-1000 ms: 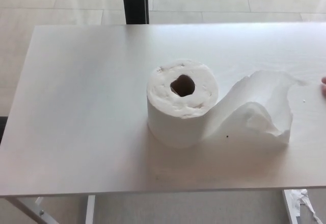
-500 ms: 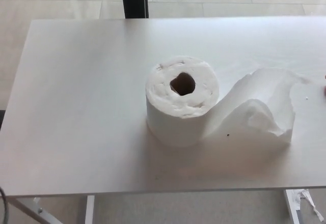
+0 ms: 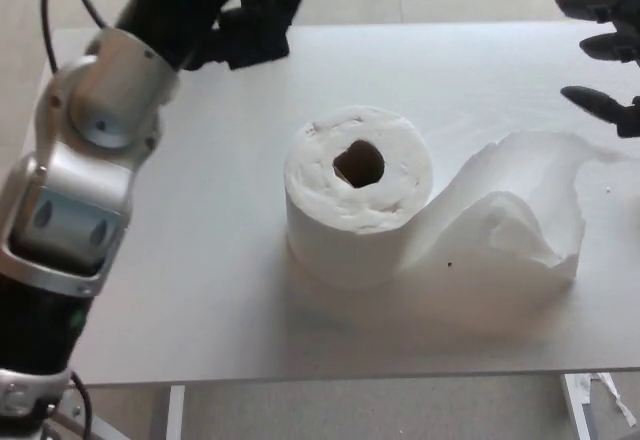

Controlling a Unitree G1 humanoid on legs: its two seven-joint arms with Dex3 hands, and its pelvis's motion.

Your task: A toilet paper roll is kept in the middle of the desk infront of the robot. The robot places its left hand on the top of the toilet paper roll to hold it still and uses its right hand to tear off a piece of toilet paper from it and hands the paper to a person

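A white toilet paper roll [image 3: 357,196] stands upright in the middle of the white desk [image 3: 200,290], its hole facing up. A loose tail of paper [image 3: 510,225] runs off its right side and lies crumpled on the desk. My left hand [image 3: 262,12] hovers over the far part of the desk, behind and left of the roll, apart from it, holding nothing; how its fingers stand is unclear. My right hand [image 3: 608,52] comes in at the upper right edge, fingers spread, above the tail's far end without touching it.
My left arm, silver and black [image 3: 95,150], crosses the left side of the desk. A tiled floor lies beyond the desk's far edge. Desk legs show below the front edge.
Both arms have come into view: the left arm swung in over the desk's left side, the right hand appeared at the upper right. The roll and tail have not moved.
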